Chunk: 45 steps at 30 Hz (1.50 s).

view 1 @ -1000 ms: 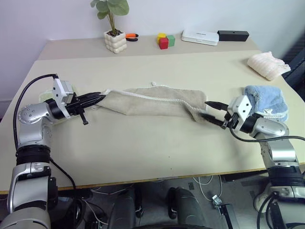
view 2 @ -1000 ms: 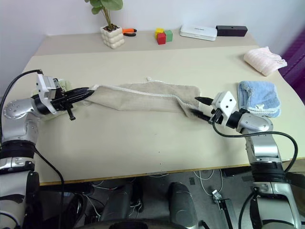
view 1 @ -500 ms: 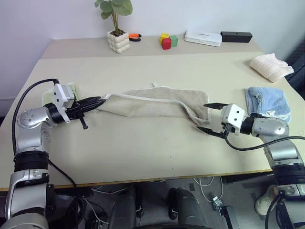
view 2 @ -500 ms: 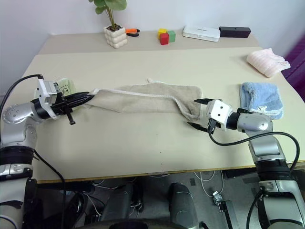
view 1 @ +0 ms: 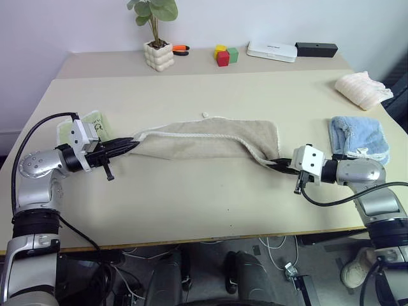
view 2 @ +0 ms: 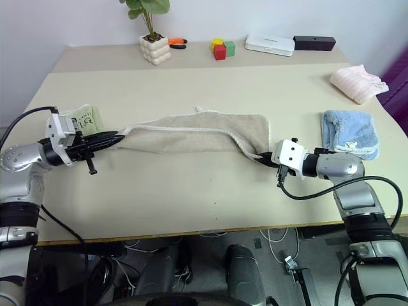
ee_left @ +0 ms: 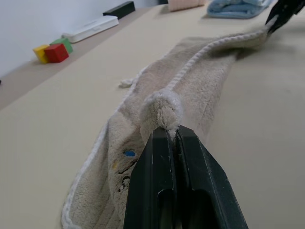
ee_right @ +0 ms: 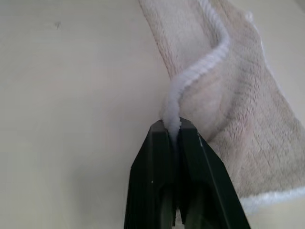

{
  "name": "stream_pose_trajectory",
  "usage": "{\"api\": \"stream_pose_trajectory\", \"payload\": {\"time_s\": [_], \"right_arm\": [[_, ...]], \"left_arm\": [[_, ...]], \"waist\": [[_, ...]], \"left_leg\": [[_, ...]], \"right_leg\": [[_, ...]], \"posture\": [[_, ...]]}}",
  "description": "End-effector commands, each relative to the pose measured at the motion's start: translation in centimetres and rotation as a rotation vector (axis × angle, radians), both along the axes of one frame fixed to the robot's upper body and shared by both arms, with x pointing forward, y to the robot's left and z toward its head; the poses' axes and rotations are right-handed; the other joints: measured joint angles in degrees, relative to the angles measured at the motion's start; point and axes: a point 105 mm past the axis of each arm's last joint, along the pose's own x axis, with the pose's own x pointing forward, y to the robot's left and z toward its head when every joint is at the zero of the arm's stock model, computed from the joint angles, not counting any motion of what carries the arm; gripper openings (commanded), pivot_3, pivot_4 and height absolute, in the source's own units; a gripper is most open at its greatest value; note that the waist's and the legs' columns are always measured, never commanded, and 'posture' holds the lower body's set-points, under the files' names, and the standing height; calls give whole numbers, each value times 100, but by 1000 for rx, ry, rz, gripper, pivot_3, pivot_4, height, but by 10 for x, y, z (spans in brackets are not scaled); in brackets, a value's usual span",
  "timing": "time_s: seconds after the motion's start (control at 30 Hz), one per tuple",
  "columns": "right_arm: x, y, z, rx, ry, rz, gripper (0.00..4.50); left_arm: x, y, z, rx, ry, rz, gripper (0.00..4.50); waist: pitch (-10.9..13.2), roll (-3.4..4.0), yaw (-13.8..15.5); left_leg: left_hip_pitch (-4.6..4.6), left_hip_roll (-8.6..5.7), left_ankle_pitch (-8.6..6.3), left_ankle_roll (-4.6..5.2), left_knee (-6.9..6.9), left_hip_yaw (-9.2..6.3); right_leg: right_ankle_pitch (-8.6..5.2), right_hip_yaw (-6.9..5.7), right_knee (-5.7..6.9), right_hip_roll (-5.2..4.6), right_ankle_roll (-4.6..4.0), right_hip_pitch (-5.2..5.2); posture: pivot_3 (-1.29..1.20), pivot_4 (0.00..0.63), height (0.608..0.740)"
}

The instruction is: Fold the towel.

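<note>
A broad beige table (view 1: pixel 191 197) with a smooth matte top carries everything. The towel (view 1: pixel 210 139), a long band of tan terry cloth edged in white cord, lies across its middle with its long axis running from the robot's left to its right, one end toward each arm; a small white loop (view 1: pixel 204 115) sticks out of its far edge. A folded light blue towel (view 1: pixel 358 136) of soft pile sits near the right edge, a pale pink folded cloth (view 1: pixel 361 88) beyond it. The left gripper (view 1: pixel 131 145) has its black fingers pressed together on a bunched fold at the towel's left end. The right gripper (view 1: pixel 278 165) is clamped likewise on the white corded edge (ee_right: pixel 198 71) at the right end.
</note>
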Motion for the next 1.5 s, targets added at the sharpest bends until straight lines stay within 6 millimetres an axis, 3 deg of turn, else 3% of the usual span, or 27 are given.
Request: {"api": "stream_pose_trajectory", "payload": {"time_s": [0.03, 0.17, 0.27, 0.43, 0.63, 0.83, 1.03, 1.5], "right_arm": [[-9, -3, 21, 30, -18, 38, 61], [-11, -16, 40, 97, -3, 6, 61], [-20, -29, 44, 75, 9, 7, 61], [-34, -41, 38, 41, 62, 9, 61], [-54, -42, 14, -31, 154, 42, 61], [-56, -43, 13, -33, 171, 31, 61], [-34, -44, 31, 28, 54, -28, 61], [14, -41, 54, 70, -146, -105, 61]], "left_arm": [[-11, 2, 1, 90, -11, -56, 0], [-20, 9, -1, 165, -26, -101, 0], [-26, 13, -3, 222, -70, -137, 0], [-35, 26, -24, 334, -66, -168, 0], [-50, 27, -49, 428, -73, -245, 0], [-50, 29, -46, 344, -16, -222, 0], [-35, 25, -23, 167, -62, -118, 0], [-16, 38, 1, -152, -147, 179, 0]], "waist": [[0, 0, -5], [0, 0, 13], [-1, 1, 20], [-3, 2, 1], [-5, 5, 13], [-6, 4, 12], [-6, 4, -1], [-6, 4, -11]], "left_leg": [[2, 1, 0, 0, -1, 0], [1, 3, -1, 0, 0, 0], [3, 7, -5, 5, -1, -3], [7, 9, -10, 12, -2, -2], [8, 9, -23, 34, -1, -2], [12, 11, -28, 40, 0, -4], [13, 11, -29, 44, 1, -3], [30, 10, -17, 24, -1, 2]], "right_leg": [[0, 0, 0, 0, 0, 0], [1, 0, 0, -3, -2, 0], [0, -1, -3, -9, -3, 2], [1, -4, -5, -9, -4, 4], [1, -4, -5, -15, -5, 5], [-3, -4, -6, -15, -18, 4], [0, -4, -8, -15, -13, 8], [4, -3, -8, -11, -6, 22]], "posture": [[0, 150, 740], [0, 150, 740], [0, 150, 740], [0, 150, 740], [0, 150, 740], [0, 150, 740], [0, 150, 740], [0, 150, 740]]}}
